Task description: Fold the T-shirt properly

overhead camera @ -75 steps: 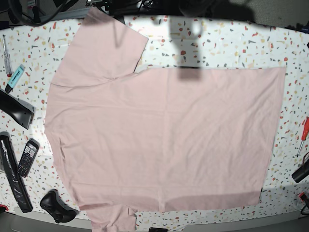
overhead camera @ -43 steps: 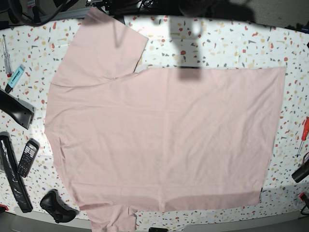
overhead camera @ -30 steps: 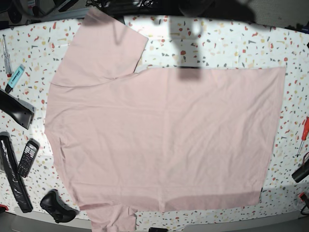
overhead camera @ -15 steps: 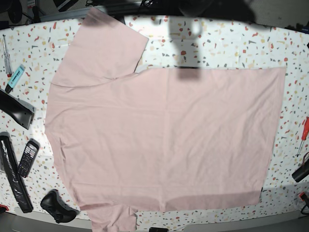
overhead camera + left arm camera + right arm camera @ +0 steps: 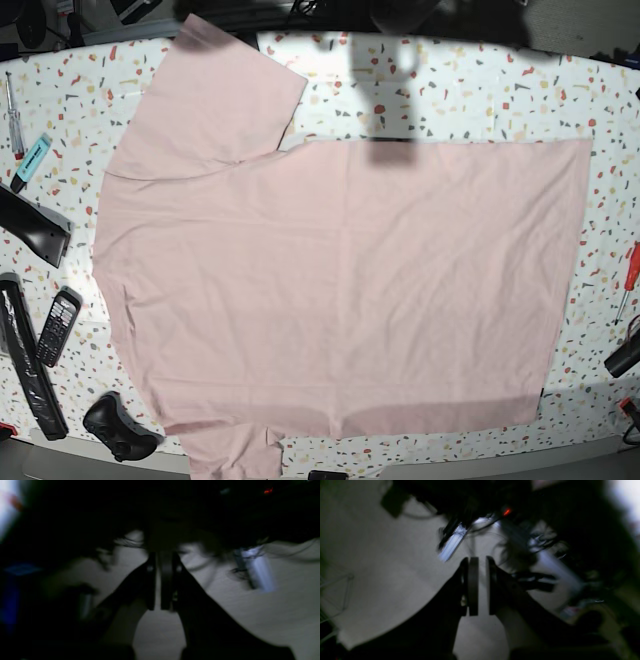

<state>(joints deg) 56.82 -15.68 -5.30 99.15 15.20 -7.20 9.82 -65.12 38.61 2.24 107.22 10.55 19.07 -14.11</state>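
Terrazzo-speckled white desk [image 5: 470, 90], brightly lit from above; dim cluttered room in both wrist views, heavily blurred.

My left tool [image 5: 158, 608]: pads close together with only a thin slit between them, clamped on nothing. It looks out over a grey floor, not over the desk. My right tool [image 5: 480, 613]: pads parallel with a narrow gap, also empty, also facing the room. Neither tool appears in the base view, so both are clear of the garment.

The T-shirt [image 5: 340, 290] lies flat on the desk, plain pink side up, covering most of it. One sleeve [image 5: 215, 95] spreads toward the far-left corner of the shirt; the opposite sleeve [image 5: 235, 455] runs off the near edge of the desk. The hem [image 5: 570, 270] forms the right-hand border of the shirt. A phone [image 5: 57, 327], a black controller [image 5: 120, 425] and a teal marker [image 5: 32, 160] lie just left of the shirt; a red screwdriver [image 5: 630, 275] lies right of the hem.

Assessment: the cloth is light, limp and non-fragile; it will sag and drag rather than hold shape. Thin single layers lying flat are hard to pinch, so I judge the best holds to be the edges: the far sleeve's cuff and the hem corners, taken by both tools together to keep the fold line straight. No fold started yet.
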